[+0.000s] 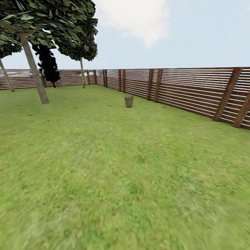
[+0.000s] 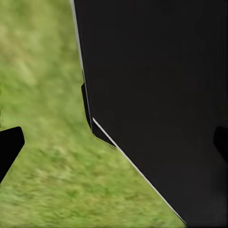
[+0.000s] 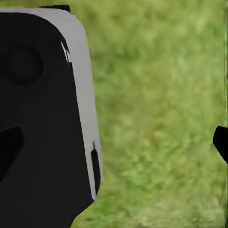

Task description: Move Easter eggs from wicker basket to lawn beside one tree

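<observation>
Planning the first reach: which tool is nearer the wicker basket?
Neither clearly: cannot tell. The wicker basket stands far ahead on the lawn, roughly centred. The left tool and right tool both hang open above that lawn beside the robot's dark body, far from the basket.
</observation>
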